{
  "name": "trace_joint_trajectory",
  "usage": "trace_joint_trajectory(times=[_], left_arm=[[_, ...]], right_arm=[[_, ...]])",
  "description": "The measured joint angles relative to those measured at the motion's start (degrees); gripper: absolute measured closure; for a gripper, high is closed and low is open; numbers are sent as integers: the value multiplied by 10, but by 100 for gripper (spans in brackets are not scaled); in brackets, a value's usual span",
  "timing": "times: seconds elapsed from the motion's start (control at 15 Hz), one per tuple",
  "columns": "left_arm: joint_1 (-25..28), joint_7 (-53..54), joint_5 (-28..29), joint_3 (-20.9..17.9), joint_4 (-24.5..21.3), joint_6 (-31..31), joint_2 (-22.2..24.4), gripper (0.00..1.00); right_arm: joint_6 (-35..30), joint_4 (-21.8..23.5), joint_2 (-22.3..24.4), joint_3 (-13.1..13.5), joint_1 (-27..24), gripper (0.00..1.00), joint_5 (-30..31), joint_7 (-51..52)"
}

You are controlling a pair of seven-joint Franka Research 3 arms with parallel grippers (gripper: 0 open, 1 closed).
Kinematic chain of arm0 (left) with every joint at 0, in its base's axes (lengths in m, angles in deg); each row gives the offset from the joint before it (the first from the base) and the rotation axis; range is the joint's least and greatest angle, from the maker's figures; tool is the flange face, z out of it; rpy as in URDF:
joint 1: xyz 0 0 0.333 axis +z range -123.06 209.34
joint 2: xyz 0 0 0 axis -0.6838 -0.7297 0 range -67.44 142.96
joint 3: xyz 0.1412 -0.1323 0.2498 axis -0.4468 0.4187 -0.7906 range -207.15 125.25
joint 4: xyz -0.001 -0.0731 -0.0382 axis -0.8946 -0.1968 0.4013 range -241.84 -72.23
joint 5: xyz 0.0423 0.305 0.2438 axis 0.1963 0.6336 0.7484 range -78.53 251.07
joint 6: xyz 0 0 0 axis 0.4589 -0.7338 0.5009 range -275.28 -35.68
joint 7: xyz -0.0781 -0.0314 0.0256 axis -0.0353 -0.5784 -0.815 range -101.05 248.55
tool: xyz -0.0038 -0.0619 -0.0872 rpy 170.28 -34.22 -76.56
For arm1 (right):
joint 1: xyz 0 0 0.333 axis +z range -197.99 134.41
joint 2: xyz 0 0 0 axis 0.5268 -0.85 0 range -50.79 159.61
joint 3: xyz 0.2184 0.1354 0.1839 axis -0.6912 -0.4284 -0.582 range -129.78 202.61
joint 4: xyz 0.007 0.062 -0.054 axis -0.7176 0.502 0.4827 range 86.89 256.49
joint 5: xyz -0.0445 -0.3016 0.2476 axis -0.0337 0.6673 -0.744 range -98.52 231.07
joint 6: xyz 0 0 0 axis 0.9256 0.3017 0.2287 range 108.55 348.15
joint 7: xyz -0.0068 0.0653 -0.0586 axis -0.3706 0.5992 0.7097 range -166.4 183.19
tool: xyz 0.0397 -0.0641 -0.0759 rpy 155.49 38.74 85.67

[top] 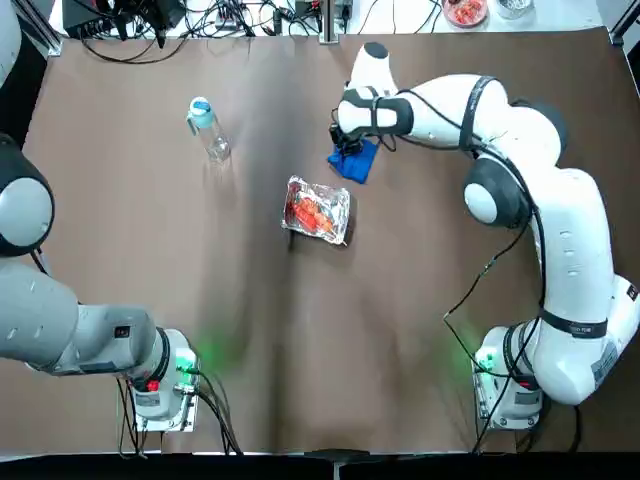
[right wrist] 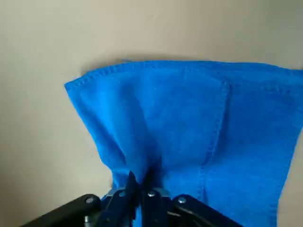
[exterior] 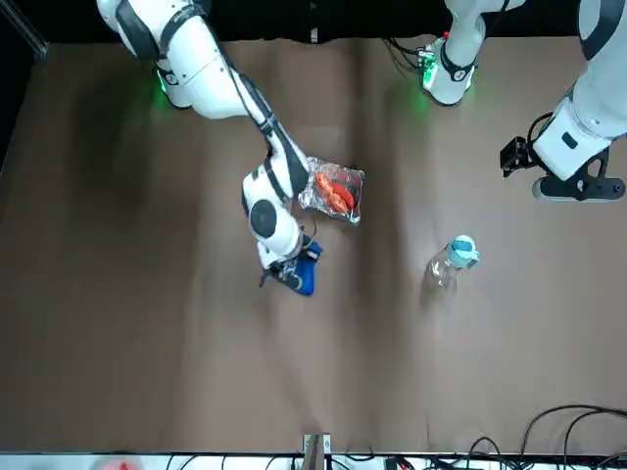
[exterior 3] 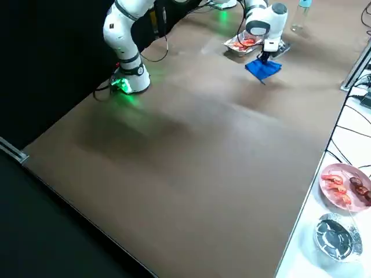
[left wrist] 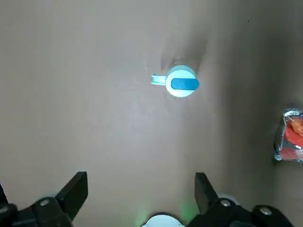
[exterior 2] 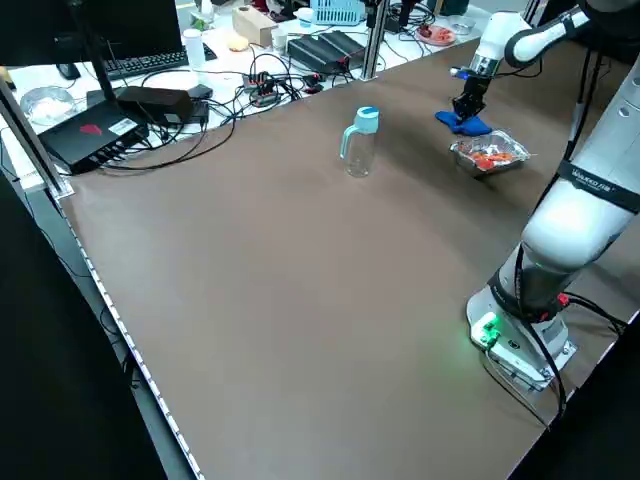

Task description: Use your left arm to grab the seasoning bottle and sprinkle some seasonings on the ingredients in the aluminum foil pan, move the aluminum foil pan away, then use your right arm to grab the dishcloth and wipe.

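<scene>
Right tool [right wrist: 138, 189] pinches blue folded dishcloth [right wrist: 189, 137] near worktop's [top: 400, 300] middle | risk: wiping sweep knocks adjacent crinkled silver foil pan [top: 317, 210]

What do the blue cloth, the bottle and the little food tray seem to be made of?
Cloth: soft woven fabric, matte, with stitched hems. Bottle: clear, see-through body, plastic or glass; its cap looks like smooth light-blue plastic. Tray: probably aluminum foil, shiny silver and crinkled.
</scene>
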Motion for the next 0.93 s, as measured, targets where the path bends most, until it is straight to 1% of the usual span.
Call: trace_joint_trajectory(times=[0.2, 0.33, 0.47, 0.6, 0.8, 0.93], left_arm=[[0, 0, 0, 0, 0, 0, 0, 0], [0, 0, 0, 0, 0, 0, 0, 0], [0, 0, 0, 0, 0, 0, 0, 0], [0, 0, 0, 0, 0, 0, 0, 0], [0, 0, 0, 0, 0, 0, 0, 0], [0, 0, 0, 0, 0, 0, 0, 0]], right_arm=[[52, 0, -2, 0, 49, 94, 0, -19], [59, 1, -3, 2, 58, 94, 0, -22], [57, 2, -3, 9, 49, 94, 1, -19], [44, 6, -3, 15, 26, 94, 11, -4], [23, 7, -1, 15, -12, 94, 29, 15], [23, 7, -1, 15, -18, 94, 33, 15]])
